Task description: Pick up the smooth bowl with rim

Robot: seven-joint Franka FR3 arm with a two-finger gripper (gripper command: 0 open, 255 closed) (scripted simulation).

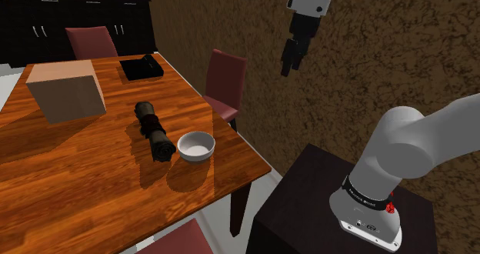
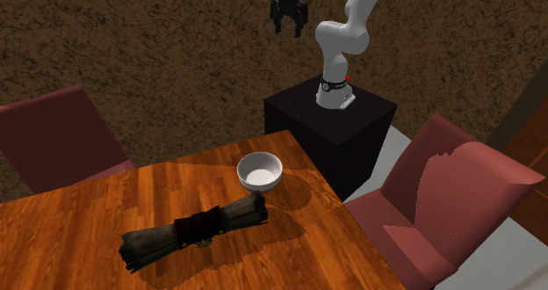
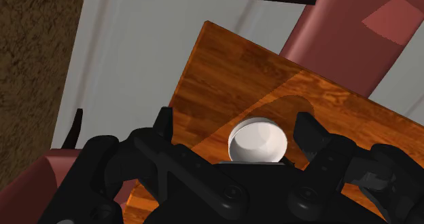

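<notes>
A smooth white bowl (image 1: 196, 145) with a rim stands upright on the wooden table (image 1: 92, 160), close to the table corner nearest the stand. It also shows in the second exterior view (image 2: 260, 170) and between the fingers in the wrist view (image 3: 258, 140), far below them. My black gripper (image 1: 289, 62) hangs high in the air beyond the table edge, well above and to the shoulder view's right of the bowl. Its fingers (image 3: 164, 121) stand apart with nothing between them, so the gripper (image 3: 234, 129) is open; it hangs above the stand in the second exterior view (image 2: 287, 23).
A dark rolled bundle (image 1: 154, 129) lies right beside the bowl. Farther back on the table are a brown box (image 1: 65, 91) and a flat black object (image 1: 142, 68). Red chairs (image 1: 225, 79) (image 2: 448, 200) stand around the table. The dark stand (image 2: 329, 121) is close to the table corner.
</notes>
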